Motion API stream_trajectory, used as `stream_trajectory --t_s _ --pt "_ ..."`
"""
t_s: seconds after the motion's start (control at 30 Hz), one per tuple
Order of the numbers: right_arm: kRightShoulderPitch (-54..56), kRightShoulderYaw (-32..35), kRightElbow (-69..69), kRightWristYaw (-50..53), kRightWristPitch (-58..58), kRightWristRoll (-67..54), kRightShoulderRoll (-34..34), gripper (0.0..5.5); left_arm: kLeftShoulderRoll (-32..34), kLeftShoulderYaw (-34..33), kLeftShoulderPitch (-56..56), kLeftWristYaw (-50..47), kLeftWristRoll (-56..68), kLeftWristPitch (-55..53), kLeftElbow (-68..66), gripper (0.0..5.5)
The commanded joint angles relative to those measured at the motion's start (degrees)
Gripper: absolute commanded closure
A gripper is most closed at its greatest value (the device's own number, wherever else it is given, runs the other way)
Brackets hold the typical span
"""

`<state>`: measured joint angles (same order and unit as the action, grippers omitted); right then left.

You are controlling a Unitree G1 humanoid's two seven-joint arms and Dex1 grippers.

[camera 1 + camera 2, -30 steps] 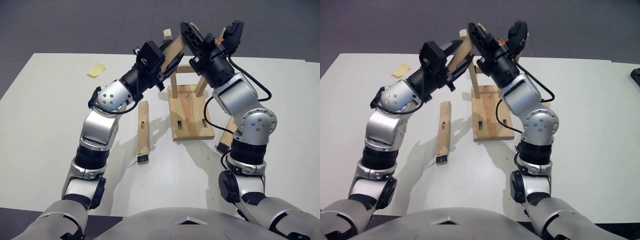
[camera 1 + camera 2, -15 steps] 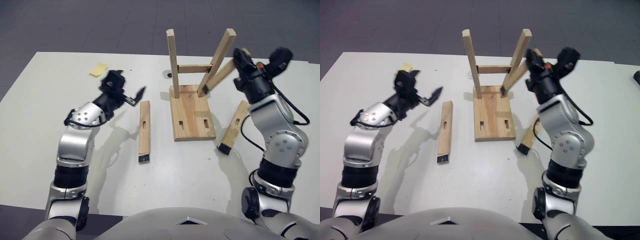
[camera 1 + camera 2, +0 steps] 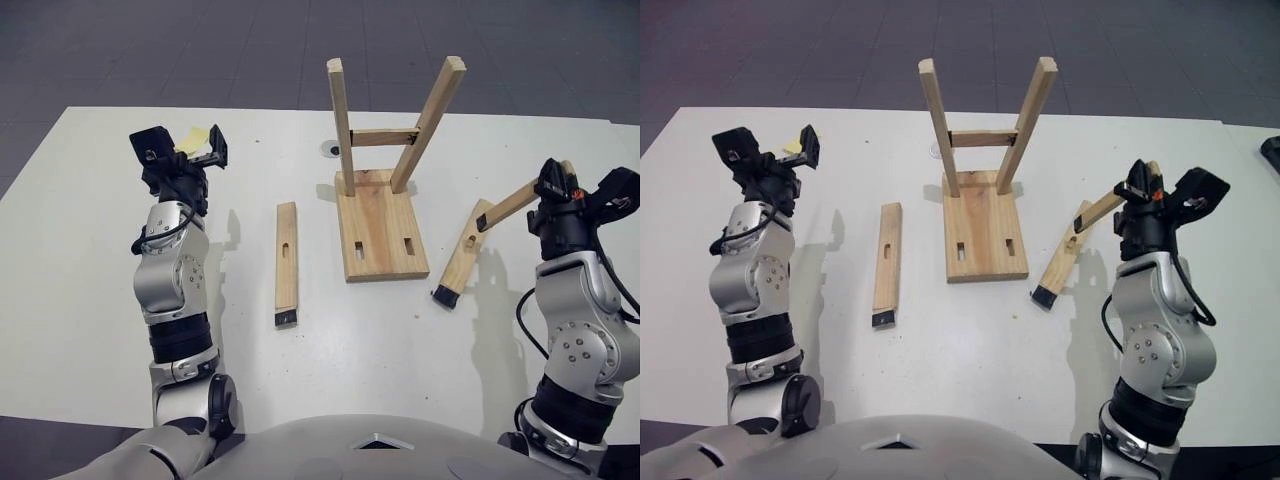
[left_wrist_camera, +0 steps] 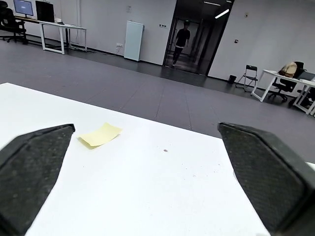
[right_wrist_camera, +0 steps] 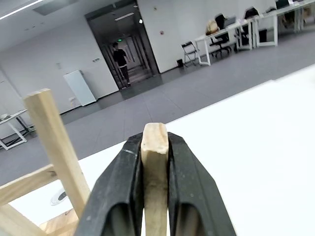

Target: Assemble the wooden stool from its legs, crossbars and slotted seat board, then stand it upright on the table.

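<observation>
White table (image 3: 90, 300), wide, carrying all the wooden parts. Near its far middle, slotted seat board (image 3: 380, 235) lying flat, with two upright legs (image 3: 340, 120) planted at its far edge and leaning a little apart toward the top. Short crossbar (image 3: 383, 137) joining these two, in the upper half. Two small slots visible in the near half of the board.

Left of the board and apart from it, loose leg (image 3: 287, 262) flat on the table, slot facing up, dark cap at the near end. Right of the board, second loose leg (image 3: 462, 255) lying slanted, dark cap also at the near end. Second crossbar (image 3: 510, 203) running from near the far end of this leg up to the right gripper (image 5: 155, 147). Not seated in the slot there, but held clear above the leg or resting against it, not possible to tell.

Right gripper raised above the right side of the table, fingers (image 5: 125, 177) pressed on both sides of the crossbar end, pinching it. Left gripper (image 3: 182, 150) raised above the far left part of the table, well apart from every wooden part, fingers (image 4: 34, 172) spread wide.

Beyond the left gripper, yellow note (image 4: 101, 134) flat on the table. Small round mark (image 3: 329, 148) on the table just beside the foot of the left upright leg.
</observation>
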<state>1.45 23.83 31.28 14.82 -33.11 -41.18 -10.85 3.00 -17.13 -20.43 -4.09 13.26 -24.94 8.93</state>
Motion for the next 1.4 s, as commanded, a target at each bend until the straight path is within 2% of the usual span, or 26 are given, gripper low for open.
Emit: stream_trajectory --t_s 0.03,0.27,0.73,1.13,1.4 --pt "-1.6 1.0 -3.9 1.4 2.5 1.0 4.6 5.08 -1.7 0.0 -3.0 -2.4 0.3 2.1 -2.5 0.10" --pt "-2.3 -0.1 -8.4 0.2 9.3 4.5 9.7 5.08 -3.4 1.9 -4.8 -3.0 0.0 5.6 -5.8 0.10" --pt "-0.4 2.6 -16.6 -0.8 16.7 7.7 9.5 5.08 -2.6 3.0 -7.0 -2.3 -0.3 9.1 -9.5 0.10" --pt "-1.6 -4.5 -17.9 0.7 15.8 21.2 7.3 5.08 -3.8 2.3 -9.2 -7.7 0.7 6.0 -3.9 0.10" --pt "-3.0 -7.0 -16.3 1.1 11.7 24.8 8.7 5.08 -4.3 1.9 -10.2 -10.6 0.7 3.5 -1.7 0.10"
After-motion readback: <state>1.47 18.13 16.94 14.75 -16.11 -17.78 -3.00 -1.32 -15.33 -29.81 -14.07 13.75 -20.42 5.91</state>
